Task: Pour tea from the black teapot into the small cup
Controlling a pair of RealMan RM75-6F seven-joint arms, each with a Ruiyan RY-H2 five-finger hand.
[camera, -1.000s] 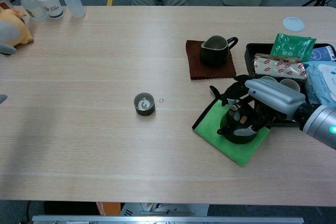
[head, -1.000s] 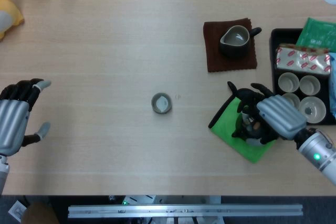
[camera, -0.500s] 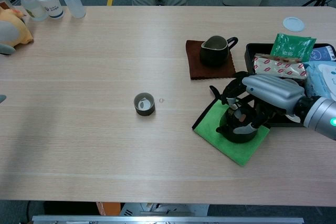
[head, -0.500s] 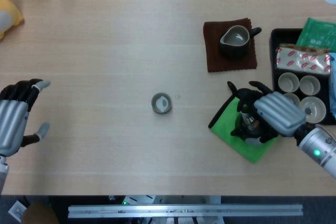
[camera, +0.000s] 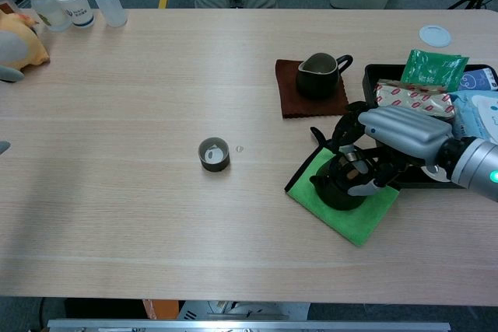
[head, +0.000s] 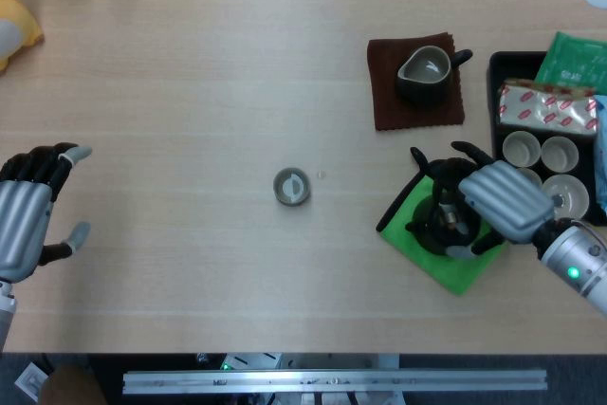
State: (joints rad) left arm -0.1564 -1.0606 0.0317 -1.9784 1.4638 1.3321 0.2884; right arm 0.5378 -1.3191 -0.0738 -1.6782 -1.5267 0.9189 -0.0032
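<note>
Here the black teapot [head: 444, 227] sits on a green cloth [head: 453, 267] near the right end of the bench [head: 209, 82], its body upright and its spout aimed left, toward the middle of the bench. Its long axis, from spout to the far side under the fingers, runs roughly left to right across both views. The right robot hand [head: 501, 201] is draped over the pot from the right, fingers [camera: 366, 186] curled down around the lid and far side, so it appears to have hold of the pot, though the contact under the palm is hidden. That grip from behind the pot, opposite the spout, suits a pour: tipping the wrist would send tea out toward the left.

The small cup [head: 291, 187] stands alone, well apart from the pot to its left, mouth up, in line with the spout's direction. The pot must be carried across before any pouring can begin.

The green cloth likely serves as a rest to catch drips. Behind it, a dark pitcher [head: 424, 75] stands on a brown cloth [head: 389, 101], and a black tray [head: 496, 101] just beside the robot hand holds pale cups and packets.

The left robot hand [head: 27, 215] waits near the bench's left edge, fingers spread and holding nothing.
</note>
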